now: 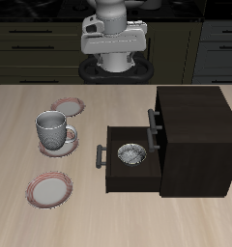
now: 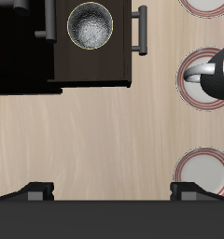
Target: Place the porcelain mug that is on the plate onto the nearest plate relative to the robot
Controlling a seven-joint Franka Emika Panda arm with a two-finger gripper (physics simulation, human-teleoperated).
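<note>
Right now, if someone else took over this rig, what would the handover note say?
Pincer: raised at the table's back, holding nothing; it is open.
Porcelain mug: upright on the middle plate of three in a row, untouched.
Nearest plate: the one farthest back, closest to the robot's base, bare.
A third plate lies nearer the table's front edge, also bare.
The dark cabinet has its drawer pulled open with a small grey bowl inside; not part of the job.
Done: nothing. Left: grasp the mug, lift it, set it on the nearest plate.
</note>
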